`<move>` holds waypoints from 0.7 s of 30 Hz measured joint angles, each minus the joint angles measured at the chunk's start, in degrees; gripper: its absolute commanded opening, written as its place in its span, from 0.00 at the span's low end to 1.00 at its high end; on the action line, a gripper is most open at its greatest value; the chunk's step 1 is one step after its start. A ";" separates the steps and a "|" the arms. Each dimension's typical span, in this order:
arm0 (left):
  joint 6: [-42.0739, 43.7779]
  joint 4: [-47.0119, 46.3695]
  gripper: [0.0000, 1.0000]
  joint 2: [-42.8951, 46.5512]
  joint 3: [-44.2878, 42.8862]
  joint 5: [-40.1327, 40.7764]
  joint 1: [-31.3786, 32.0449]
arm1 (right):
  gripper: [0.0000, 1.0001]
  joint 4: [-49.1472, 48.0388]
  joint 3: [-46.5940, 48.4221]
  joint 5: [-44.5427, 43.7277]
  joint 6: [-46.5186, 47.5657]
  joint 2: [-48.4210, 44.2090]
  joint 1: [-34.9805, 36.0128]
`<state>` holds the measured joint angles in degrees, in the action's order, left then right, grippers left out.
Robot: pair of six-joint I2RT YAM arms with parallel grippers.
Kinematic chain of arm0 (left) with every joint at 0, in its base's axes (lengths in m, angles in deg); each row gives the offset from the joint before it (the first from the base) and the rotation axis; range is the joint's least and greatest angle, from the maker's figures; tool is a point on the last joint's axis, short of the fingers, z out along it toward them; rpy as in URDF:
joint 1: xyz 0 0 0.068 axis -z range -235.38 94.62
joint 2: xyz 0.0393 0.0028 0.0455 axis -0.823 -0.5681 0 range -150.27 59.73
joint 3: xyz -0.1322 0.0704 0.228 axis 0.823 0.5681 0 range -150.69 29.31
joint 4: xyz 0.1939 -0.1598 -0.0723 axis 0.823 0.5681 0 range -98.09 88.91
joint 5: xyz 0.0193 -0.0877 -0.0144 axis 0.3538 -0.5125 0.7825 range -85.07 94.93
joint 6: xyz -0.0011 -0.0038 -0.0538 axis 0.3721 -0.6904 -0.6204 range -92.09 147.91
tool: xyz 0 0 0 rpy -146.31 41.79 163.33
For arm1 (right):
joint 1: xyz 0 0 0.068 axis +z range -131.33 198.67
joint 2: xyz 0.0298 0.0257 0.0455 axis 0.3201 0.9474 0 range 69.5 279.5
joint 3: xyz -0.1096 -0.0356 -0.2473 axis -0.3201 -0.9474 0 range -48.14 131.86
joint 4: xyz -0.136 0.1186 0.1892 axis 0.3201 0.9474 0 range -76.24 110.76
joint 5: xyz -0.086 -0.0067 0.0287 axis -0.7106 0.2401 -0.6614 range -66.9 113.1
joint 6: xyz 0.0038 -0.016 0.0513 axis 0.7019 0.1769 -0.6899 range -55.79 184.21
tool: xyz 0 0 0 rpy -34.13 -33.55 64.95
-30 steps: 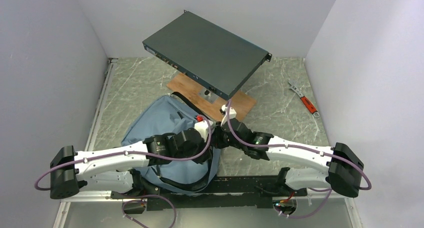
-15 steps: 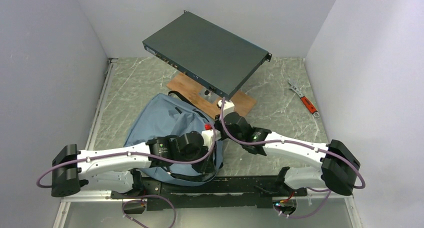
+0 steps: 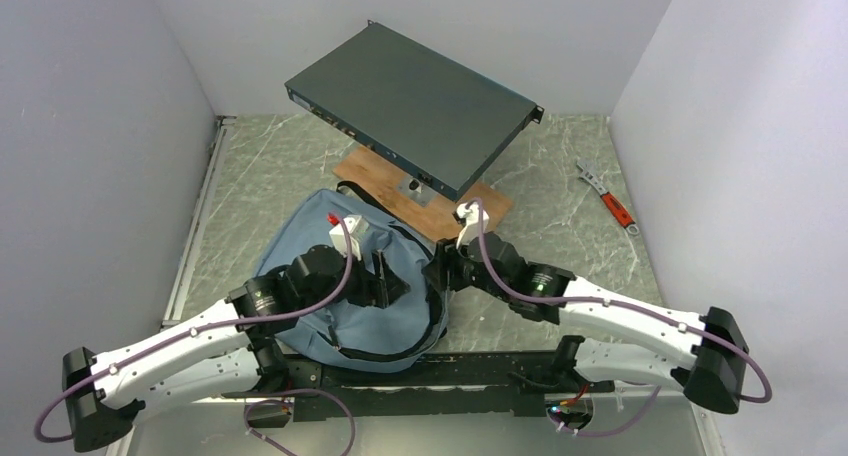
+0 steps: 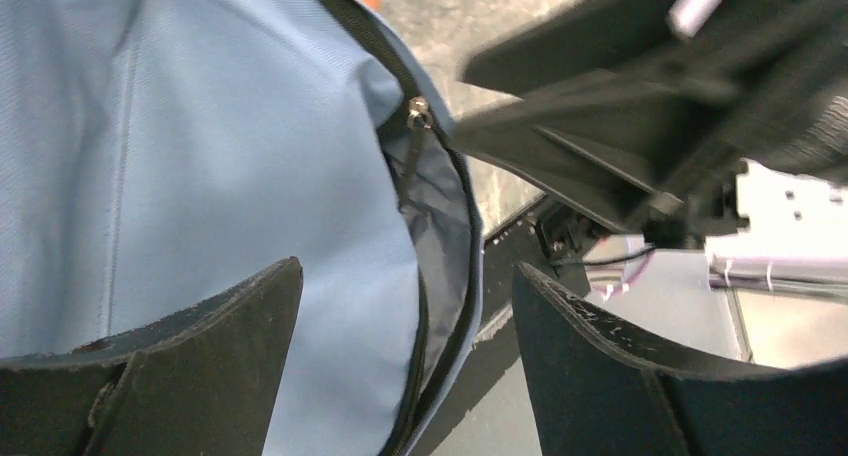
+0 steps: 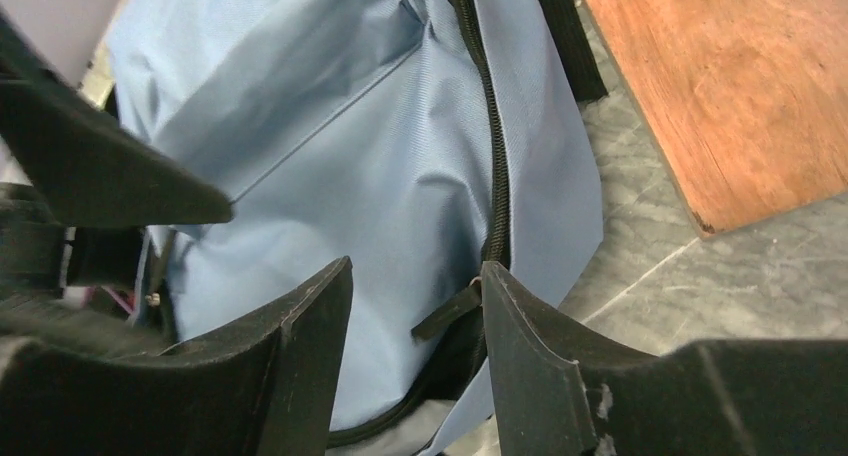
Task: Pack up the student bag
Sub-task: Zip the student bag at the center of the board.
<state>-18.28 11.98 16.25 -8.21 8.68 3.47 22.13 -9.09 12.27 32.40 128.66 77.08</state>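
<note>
The student bag [image 3: 305, 238], light blue-grey fabric with black zippers, lies flat on the table in front of the arms. My left gripper [image 3: 393, 279] hovers open over its right side. In the left wrist view the left gripper [image 4: 405, 271] spans the bag's zipper edge [image 4: 455, 276], with a metal zipper pull [image 4: 418, 112] beyond it. My right gripper [image 3: 440, 273] faces it from the right. In the right wrist view the right gripper [image 5: 418, 268] stands open, and a black zipper pull tab [image 5: 447, 313] lies loose between the fingers, close to the right one.
A dark flat metal box [image 3: 415, 106] rests tilted above a wooden board [image 3: 470, 208] at the back. A red-handled wrench [image 3: 612, 202] lies at the right. Grey walls close in on three sides. A black rail [image 3: 480, 371] runs along the near edge.
Both grippers were shut and close together at the bag's right edge; now both are open. The left arm's base link has swung left and its wrist has drawn back over the bag.
</note>
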 measured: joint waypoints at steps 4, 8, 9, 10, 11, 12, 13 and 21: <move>-3.15 1.75 0.80 -2.10 -0.11 2.58 -1.81 | 0.53 6.29 2.95 -5.92 -4.00 -3.21 4.02; -4.57 2.08 0.80 -4.39 -0.11 3.32 -2.56 | 0.52 10.29 3.72 -12.55 -12.04 -4.52 10.03; -4.70 2.08 0.80 -4.46 -0.11 3.43 -2.62 | 0.52 10.54 3.41 -13.60 -14.53 -4.35 11.21; -4.76 2.05 0.80 -4.48 -0.11 3.45 -2.67 | 0.52 10.43 2.89 -14.71 -16.92 -4.02 12.20; -4.79 2.01 0.80 -4.48 -0.11 3.45 -2.69 | 0.51 10.32 2.40 -15.34 -18.67 -3.58 12.83; -4.81 2.01 0.80 -4.48 -0.11 3.45 -2.78 | 0.50 9.97 1.60 -16.63 -21.57 -2.45 13.55; -4.87 2.01 0.81 -4.48 -0.11 3.45 -2.80 | 0.48 9.92 1.22 -17.31 -23.10 -1.51 14.14; -4.59 2.05 0.84 -3.98 -0.11 3.32 -3.17 | 0.42 9.57 -1.20 -23.23 -34.16 5.40 14.75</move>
<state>-22.87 14.04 12.27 -8.32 12.00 0.30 31.70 -10.29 -10.97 -1.76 134.06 91.83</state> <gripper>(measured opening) 0.822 0.434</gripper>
